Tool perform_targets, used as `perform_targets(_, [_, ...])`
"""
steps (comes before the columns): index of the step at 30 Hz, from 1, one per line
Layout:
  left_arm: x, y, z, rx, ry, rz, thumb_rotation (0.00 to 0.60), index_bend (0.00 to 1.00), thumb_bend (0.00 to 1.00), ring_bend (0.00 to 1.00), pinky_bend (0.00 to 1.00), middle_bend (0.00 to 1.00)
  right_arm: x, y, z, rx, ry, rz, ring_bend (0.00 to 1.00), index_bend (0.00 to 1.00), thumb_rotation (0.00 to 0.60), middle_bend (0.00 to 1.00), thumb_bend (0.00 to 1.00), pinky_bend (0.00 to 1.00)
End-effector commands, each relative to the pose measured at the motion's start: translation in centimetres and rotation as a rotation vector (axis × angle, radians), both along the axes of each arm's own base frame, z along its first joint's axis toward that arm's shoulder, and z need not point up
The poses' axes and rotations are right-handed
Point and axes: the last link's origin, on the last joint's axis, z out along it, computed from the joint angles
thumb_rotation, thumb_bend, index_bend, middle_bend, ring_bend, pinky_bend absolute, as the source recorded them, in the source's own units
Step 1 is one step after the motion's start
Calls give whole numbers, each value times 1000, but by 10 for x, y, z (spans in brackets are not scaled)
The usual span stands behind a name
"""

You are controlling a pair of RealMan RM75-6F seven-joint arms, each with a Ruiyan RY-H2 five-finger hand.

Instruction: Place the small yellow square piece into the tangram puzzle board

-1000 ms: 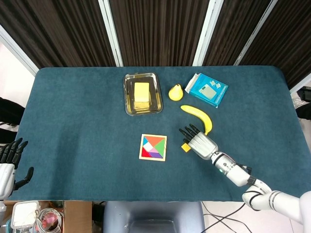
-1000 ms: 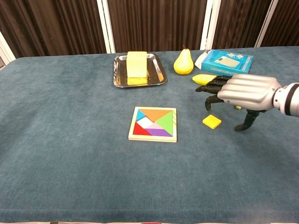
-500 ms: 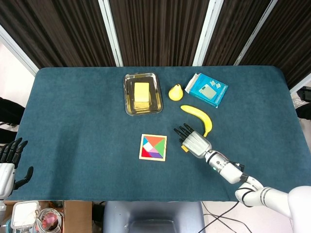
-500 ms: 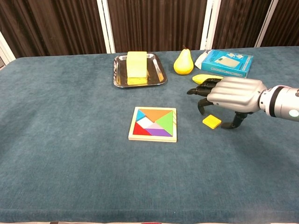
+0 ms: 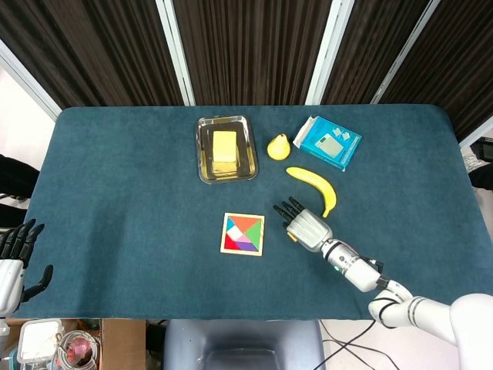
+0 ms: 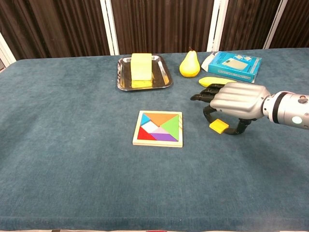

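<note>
The small yellow square piece (image 6: pixel 218 126) lies flat on the blue cloth, a short way right of the wooden tangram puzzle board (image 6: pixel 159 128) (image 5: pixel 243 234), which holds several coloured pieces. My right hand (image 6: pixel 233 100) (image 5: pixel 305 227) hovers low over the piece, palm down. Its fingers (image 6: pixel 207 114) come down on the piece's left and the thumb on its right, with the piece still on the table between them. In the head view the hand hides most of the piece. My left hand (image 5: pixel 12 262) hangs beyond the table's near left corner, fingers spread, holding nothing.
A banana (image 6: pixel 210 81) (image 5: pixel 314 185) lies just behind the right hand. Further back stand a pear (image 6: pixel 189 65), a blue box (image 6: pixel 234 64) and a metal tray (image 6: pixel 166 77) with a yellow block in it.
The right hand has slid left and down over the yellow piece, so that fingers and thumb now straddle it. The piece, the board and the left hand have not moved.
</note>
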Motion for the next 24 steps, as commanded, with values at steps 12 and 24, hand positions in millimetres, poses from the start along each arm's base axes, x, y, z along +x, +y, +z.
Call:
perform_targets(12, [-1, 0, 2, 6, -4, 0, 600, 0, 408, 0, 87, 0, 19, 2, 11, -39, -88, 39, 0, 683, 600, 90, 462, 0])
perform_targets(24, [0, -2, 6, 17, -8, 0, 600, 0, 408, 0, 87, 0, 116, 4, -7, -24, -189, 172, 0, 690, 600, 103, 462, 0])
